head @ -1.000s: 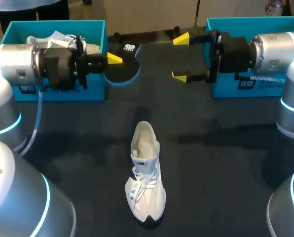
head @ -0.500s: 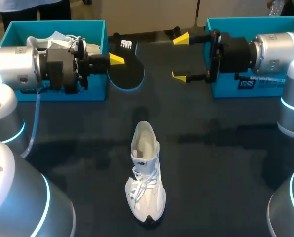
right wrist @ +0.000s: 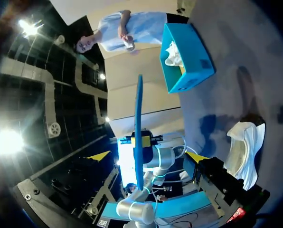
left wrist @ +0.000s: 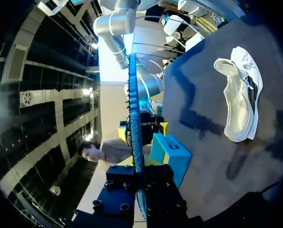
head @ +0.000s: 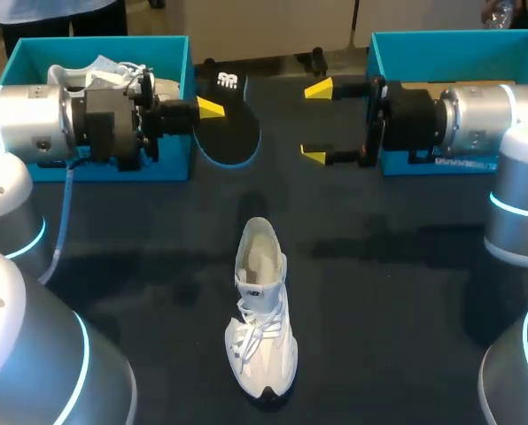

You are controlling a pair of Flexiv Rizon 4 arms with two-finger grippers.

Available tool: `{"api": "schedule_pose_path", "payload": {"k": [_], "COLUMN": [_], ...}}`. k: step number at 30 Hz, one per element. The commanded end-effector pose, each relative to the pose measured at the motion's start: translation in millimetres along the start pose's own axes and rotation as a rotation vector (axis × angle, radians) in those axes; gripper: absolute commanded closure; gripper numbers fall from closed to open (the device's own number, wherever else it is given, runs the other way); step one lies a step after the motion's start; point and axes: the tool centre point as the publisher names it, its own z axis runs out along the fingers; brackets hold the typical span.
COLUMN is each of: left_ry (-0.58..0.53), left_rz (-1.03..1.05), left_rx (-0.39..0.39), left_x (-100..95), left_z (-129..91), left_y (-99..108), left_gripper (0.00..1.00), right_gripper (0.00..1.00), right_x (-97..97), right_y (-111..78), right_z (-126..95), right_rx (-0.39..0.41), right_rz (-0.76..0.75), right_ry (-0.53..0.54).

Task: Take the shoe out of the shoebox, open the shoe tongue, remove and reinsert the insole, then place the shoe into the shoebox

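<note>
Item: insole (head: 227, 124), black with a blue rim, thin and flat. It is held in the air at the far side of the table (head: 406, 292), just beside the left shoebox (head: 96, 42), and both wrist views show it edge-on.

Handling, by judgement: light, soft foam that bends readily and may droop or twist if gripped at one end only. It is best taken near the heel or mid-length, on the flat faces. The toe end must lead into the shoe.

Item: shoe (head: 262, 310), white and laced, lying upright on the table nearer the robot, well apart from the insole. Its collar gapes toward the boxes. Probably light with a soft upper, so the firmer hold is at the heel counter or sole.

Item: left gripper (head: 206, 108), pinching the insole by its side edge, about mid-length.

Item: right gripper (head: 315, 122), fingers spread wide and empty. It faces the insole from beside the right shoebox (head: 441, 37).

Note: the left shoebox holds white contents (head: 104, 71). They are a second shoe.
</note>
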Motion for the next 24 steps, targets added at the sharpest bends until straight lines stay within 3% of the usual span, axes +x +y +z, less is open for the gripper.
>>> {"api": "schedule_pose_path", "payload": {"k": [1,11,24], "left_ry": [-0.043,-0.045,-0.022], "left_rz": [0.044,0.101,0.099], "left_rx": [0.023,-0.031,-0.031], "left_x": [8.8,20.6,27.3], "left_z": [11,33,43], "left_y": [8,22,26], "left_gripper": [1.0,1.0,1.0], "right_gripper": [0.0,0.0,0.0], "right_x": [-0.4,0.3,-5.5], "right_y": [-1.2,-1.1,5.6], "right_z": [5,6,25], "right_rx": [-0.006,-0.006,0.107], "right_rz": [0.0,-0.011,-0.152], "right_ry": [-0.002,-0.013,-0.12]}}
